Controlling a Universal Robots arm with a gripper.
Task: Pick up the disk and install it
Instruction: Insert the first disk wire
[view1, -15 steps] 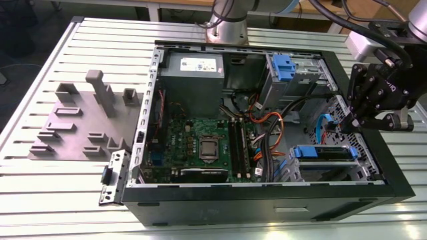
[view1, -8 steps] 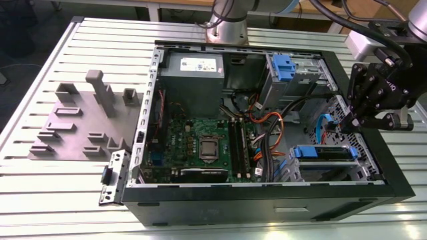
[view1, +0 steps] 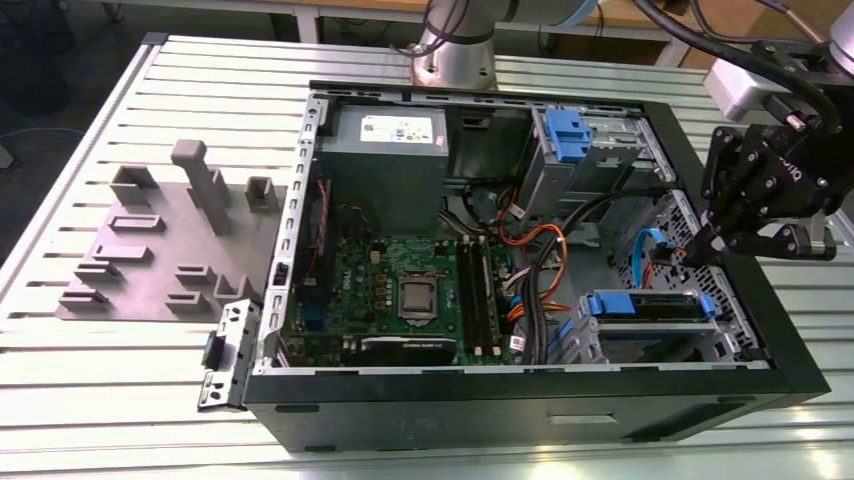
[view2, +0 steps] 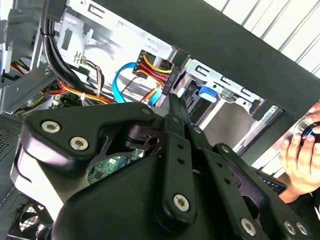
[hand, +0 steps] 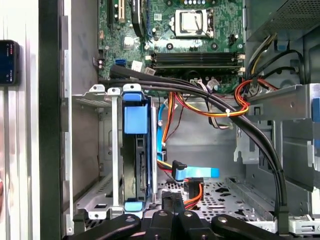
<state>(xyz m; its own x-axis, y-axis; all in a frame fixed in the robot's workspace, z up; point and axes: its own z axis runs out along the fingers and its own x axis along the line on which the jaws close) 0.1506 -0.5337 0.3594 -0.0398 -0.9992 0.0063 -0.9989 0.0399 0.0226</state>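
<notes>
Disk (hand: 136, 120) sat in PC case (view1: 534, 405) bay; claw (view1: 683, 257) hung nr it, clenched, empty.

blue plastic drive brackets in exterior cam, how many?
2. A blue plastic latch on the silver metal cage, high in the exterior view; a blue plastic carrier frame lower down, towards that view's right. Orange and black cables may hide others.

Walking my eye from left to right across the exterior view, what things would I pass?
grey slotted block → motherboard → orange cables → disk in its blue carrier, sitting in the case's bay → the robot's hand
</notes>
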